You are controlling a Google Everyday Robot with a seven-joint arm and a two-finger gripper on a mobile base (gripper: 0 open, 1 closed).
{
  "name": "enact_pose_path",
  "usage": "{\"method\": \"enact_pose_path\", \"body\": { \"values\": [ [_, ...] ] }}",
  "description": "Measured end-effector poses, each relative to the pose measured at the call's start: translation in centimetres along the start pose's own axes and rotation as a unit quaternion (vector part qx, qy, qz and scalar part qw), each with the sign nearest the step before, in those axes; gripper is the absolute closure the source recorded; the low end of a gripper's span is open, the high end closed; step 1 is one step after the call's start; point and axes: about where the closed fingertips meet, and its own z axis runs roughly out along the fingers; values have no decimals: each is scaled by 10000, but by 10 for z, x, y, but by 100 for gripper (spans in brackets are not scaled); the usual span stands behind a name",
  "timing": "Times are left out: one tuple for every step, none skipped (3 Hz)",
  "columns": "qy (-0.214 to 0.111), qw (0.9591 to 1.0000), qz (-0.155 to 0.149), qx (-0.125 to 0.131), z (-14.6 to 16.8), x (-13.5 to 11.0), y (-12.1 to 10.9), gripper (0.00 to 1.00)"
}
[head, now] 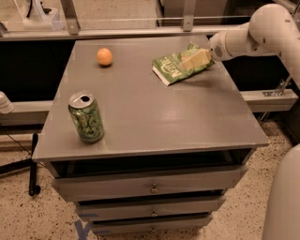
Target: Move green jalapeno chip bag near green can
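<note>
The green jalapeno chip bag (169, 70) lies flat at the back right of the grey cabinet top (154, 112), white lettering up. The green can (86, 117) stands upright near the front left corner, its silver top opened. My gripper (195, 59) reaches in from the right on a white arm (262, 30) and sits over the right part of the bag, low on it or touching it. The bag's right end is hidden under the gripper. The can is far from the bag, across the top.
An orange ball (104, 56) lies at the back left of the top. The cabinet has drawers (150, 187) below. A rail with metal posts (187, 14) runs behind the cabinet. A black stand (33, 164) is on the floor at left.
</note>
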Motion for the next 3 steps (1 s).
{"method": "enact_pose_path", "body": {
  "values": [
    [95,9998,160,-25,18,15,-3,0],
    [103,9998,179,-73,27,23,-3,16],
    [78,9998,114,-124,28,25,-2,39]
  ]
}}
